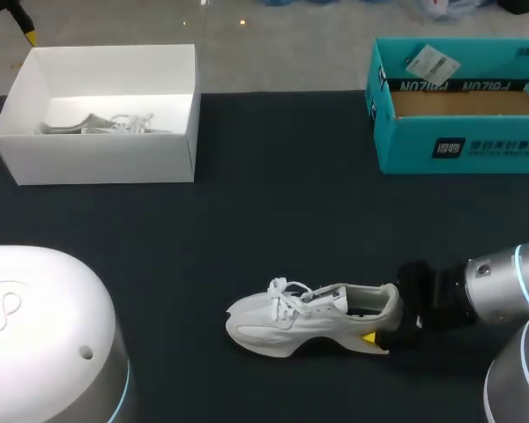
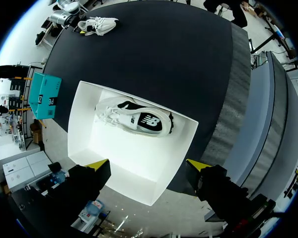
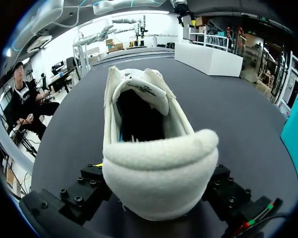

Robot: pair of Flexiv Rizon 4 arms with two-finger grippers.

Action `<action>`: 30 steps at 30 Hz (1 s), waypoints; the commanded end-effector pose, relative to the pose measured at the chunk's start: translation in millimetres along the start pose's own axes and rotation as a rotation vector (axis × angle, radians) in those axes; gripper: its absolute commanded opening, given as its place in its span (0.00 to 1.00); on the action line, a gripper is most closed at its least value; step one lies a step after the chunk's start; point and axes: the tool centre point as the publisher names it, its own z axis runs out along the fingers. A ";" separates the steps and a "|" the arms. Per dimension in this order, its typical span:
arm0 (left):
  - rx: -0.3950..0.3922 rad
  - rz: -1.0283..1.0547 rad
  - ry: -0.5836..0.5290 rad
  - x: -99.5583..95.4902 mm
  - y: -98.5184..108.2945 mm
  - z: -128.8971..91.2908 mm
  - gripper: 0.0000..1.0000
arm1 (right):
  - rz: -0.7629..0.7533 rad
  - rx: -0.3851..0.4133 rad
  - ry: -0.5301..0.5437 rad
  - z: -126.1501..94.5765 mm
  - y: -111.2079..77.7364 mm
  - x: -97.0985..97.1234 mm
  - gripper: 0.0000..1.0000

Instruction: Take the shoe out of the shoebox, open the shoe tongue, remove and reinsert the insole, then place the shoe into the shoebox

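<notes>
On dark table [image 1: 291, 220], white laced shoe [image 1: 309, 317] upright, heel seemingly in right gripper [image 1: 386, 317]

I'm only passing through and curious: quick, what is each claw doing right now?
Left gripper: open, holding nothing, above the white box.
Right gripper: closed on the heel of the shoe.

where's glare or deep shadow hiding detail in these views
Head view: the white shoebox is lit so brightly that the second shoe inside barely stands out. Left wrist view: the white shoebox floor is washed out. Right wrist view: the opening of the shoe is in deep shadow, so the insole cannot be made out.
</notes>
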 end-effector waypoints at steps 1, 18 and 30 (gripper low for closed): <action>-0.005 0.000 0.002 0.4 -1.8 -0.2 1.00 | 0.001 0.004 -0.003 3.0 -0.6 -1.5 0.00; -0.072 -0.140 0.284 -46.7 -44.4 -17.2 1.00 | 0.001 0.004 -0.003 3.0 -0.6 -1.5 0.00; -0.070 -0.781 0.388 -89.9 -86.4 0.3 1.00 | 0.001 0.004 -0.003 3.0 -0.6 -1.5 0.00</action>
